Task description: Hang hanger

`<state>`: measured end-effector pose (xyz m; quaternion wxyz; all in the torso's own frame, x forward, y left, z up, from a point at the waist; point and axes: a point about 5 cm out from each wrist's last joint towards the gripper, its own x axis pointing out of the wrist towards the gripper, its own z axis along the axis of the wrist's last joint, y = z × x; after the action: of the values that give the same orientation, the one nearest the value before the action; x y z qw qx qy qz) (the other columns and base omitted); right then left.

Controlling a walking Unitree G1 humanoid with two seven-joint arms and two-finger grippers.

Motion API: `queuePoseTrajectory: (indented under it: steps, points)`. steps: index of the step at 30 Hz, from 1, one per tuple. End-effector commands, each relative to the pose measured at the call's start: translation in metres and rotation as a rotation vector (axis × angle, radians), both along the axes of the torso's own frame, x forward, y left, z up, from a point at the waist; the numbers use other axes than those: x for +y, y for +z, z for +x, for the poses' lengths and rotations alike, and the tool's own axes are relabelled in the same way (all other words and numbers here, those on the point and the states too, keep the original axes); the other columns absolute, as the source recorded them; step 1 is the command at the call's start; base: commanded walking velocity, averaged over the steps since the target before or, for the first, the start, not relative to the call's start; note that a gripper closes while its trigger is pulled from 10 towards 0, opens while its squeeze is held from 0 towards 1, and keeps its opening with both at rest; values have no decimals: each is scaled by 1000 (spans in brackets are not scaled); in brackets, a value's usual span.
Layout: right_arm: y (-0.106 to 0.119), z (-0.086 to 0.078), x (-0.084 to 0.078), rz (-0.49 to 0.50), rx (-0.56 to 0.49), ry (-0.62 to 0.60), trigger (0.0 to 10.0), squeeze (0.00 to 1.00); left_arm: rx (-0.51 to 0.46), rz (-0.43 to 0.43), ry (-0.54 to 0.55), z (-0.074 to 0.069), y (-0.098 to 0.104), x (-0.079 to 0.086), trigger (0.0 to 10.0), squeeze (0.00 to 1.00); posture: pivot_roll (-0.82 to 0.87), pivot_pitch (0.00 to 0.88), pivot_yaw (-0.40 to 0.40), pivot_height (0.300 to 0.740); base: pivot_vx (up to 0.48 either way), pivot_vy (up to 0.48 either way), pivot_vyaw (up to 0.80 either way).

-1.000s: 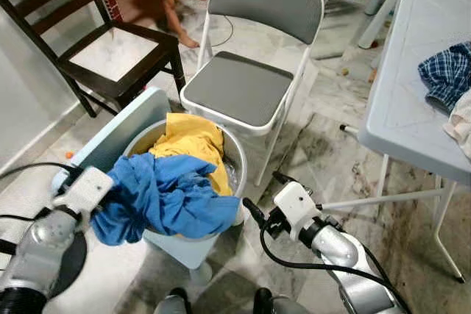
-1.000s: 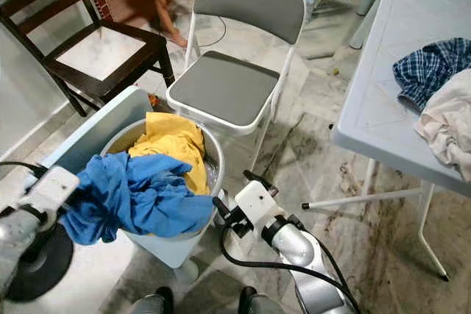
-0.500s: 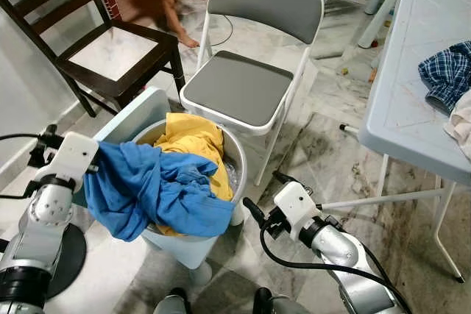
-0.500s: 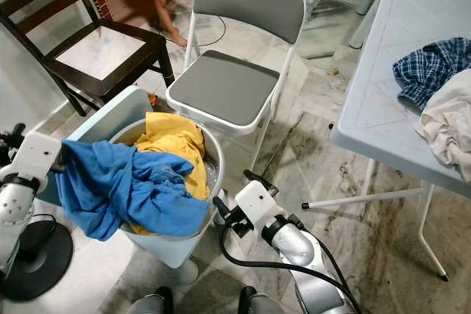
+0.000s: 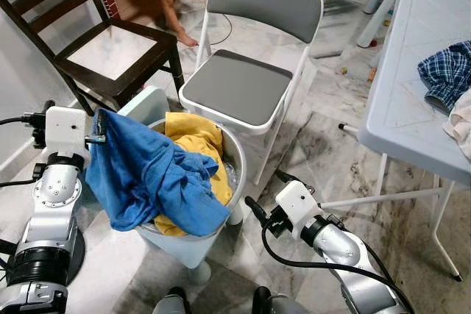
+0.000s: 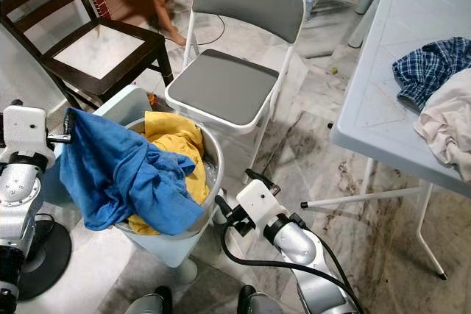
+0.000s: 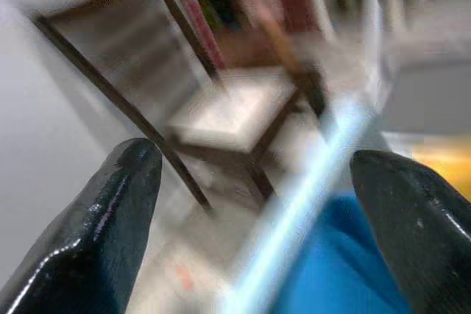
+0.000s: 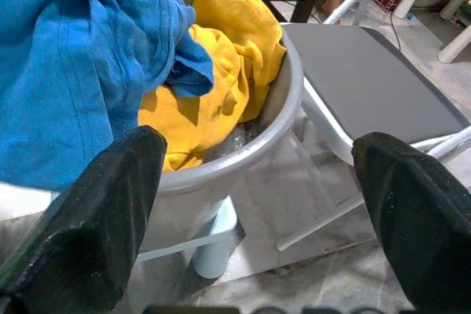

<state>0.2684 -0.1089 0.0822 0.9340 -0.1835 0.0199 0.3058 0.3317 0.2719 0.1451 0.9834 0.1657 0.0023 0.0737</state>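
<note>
A blue cloth (image 5: 151, 174) hangs from my left gripper (image 5: 99, 129), raised above the left rim of the round grey laundry basket (image 5: 237, 174). Its lower part still lies in the basket over a yellow garment (image 5: 193, 137). In the left wrist view the two fingers (image 7: 110, 211) stand wide apart, with blue cloth low between them, so the cloth looks draped on the gripper and not pinched. My right gripper (image 5: 266, 193) is open, low on the basket's right side, facing the basket rim (image 8: 243, 148), with nothing in it.
A grey folding chair (image 5: 243, 86) stands just behind the basket, and a dark wooden chair (image 5: 110, 49) is at the back left. A light plastic table (image 5: 412, 108) on the right carries a checked shirt (image 5: 449, 71). A person's legs (image 5: 173, 5) are by the far doorway.
My left gripper has risen and swung left and back, lifting the blue cloth up from the basket. The right arm has barely moved.
</note>
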Motion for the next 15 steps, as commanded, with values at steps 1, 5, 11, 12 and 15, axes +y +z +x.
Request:
queuePoseTrajectory:
  steps: [1,5,11,12,15]
  points:
    - [-3,-1,-1,-8,12,-6,10000,0,237,-133,-30,-9,-43,-6,10000,1000,152,243,-26,740,0,0,0]
    - [-3,-1,-2,-10,11,-9,10000,0,307,-80,-54,-16,-55,-8,10000,1000,152,244,-28,740,0,0,0]
    - [-3,-1,-2,-13,12,-8,10000,0,164,-127,-49,-12,-37,-16,10000,1000,160,247,-35,740,0,0,0]
    - [-3,0,-2,-13,11,-7,10000,0,150,-140,-53,-10,-33,-18,10000,1000,161,247,-38,740,0,0,0]
    - [-2,1,0,-13,9,-1,10000,0,35,-173,-110,5,-11,-36,10000,1000,161,245,-41,740,0,0,0]
